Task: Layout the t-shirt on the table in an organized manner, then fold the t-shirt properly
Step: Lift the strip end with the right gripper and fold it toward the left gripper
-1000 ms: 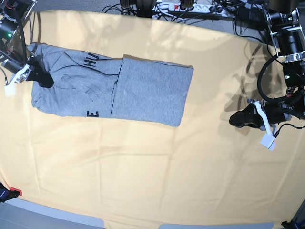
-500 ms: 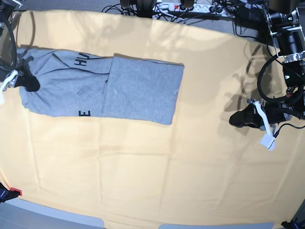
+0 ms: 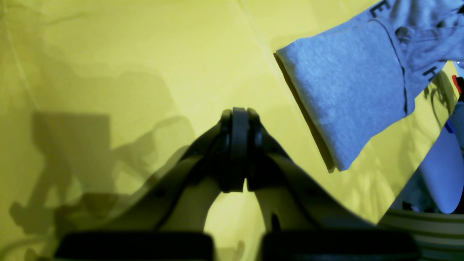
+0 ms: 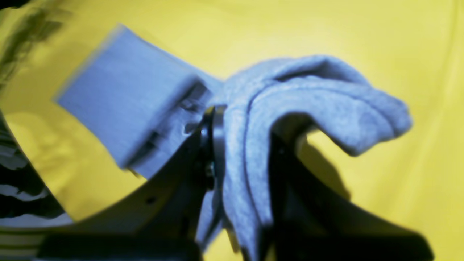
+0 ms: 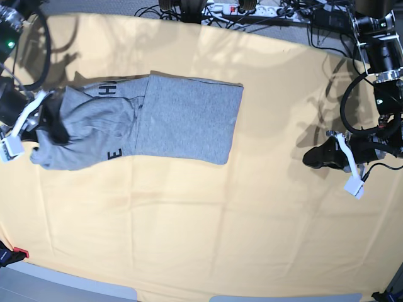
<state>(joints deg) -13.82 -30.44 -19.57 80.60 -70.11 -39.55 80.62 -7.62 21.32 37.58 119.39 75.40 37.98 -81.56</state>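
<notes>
moved: heather-grey cotton t-shirt (image 5: 151, 116), left end now lifting, bunching rightward
right gripper (image 4: 239, 145): clamping that fabric
left gripper (image 3: 239, 152): closed, empty
meaning: next fold starting

Pretty clearly a robotics lab I'm in: cloth-draped table (image 5: 208, 220), a power strip (image 5: 252, 9) and tangled cables (image 5: 157, 11) past its far edge, bare arm hardware around.

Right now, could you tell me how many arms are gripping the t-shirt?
1: the right gripper pinches the t-shirt at its bunched end; the left gripper hovers shut away from it above the table.
</notes>
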